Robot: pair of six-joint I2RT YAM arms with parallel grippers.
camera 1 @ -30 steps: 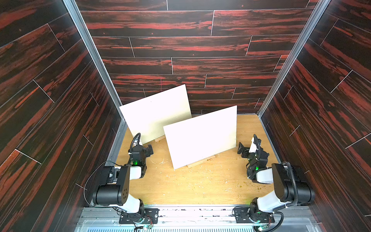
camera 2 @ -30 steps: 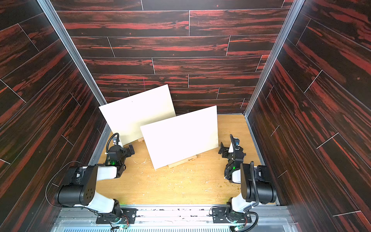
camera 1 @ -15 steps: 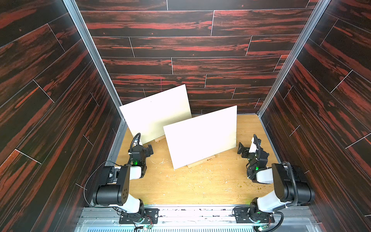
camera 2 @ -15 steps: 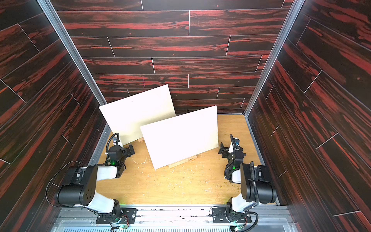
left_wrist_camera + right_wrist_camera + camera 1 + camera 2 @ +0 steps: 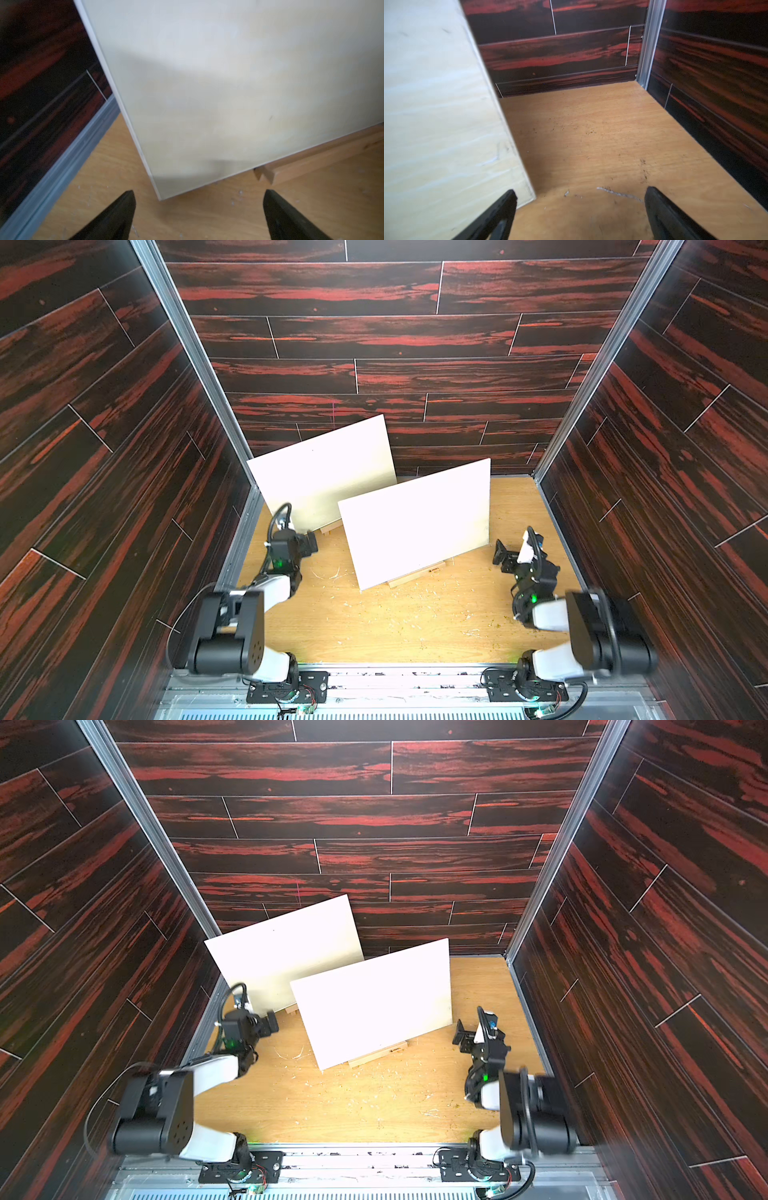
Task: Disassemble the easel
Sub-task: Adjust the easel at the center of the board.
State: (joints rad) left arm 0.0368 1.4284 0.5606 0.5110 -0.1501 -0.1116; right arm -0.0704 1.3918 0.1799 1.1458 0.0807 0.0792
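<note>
Judging by both pairs of jaws, spread wide and empty, you are at the approach, nothing lifted yet. The front board (image 5: 415,522) leans on its easel (image 5: 417,575); your right gripper (image 5: 500,552) sits just beside its lower corner, your left gripper (image 5: 311,540) past its other side, at the rear board's (image 5: 324,477) corner. Next, straddle a board edge and lift it off.

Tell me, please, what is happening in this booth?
Two robot arms are set to take apart easels. A rear board and a front board stand on wooden ledges on the table. The left tool is open, facing the rear board's lower corner; the right tool is open beside the front board's edge. Neither holds anything yet.
</note>
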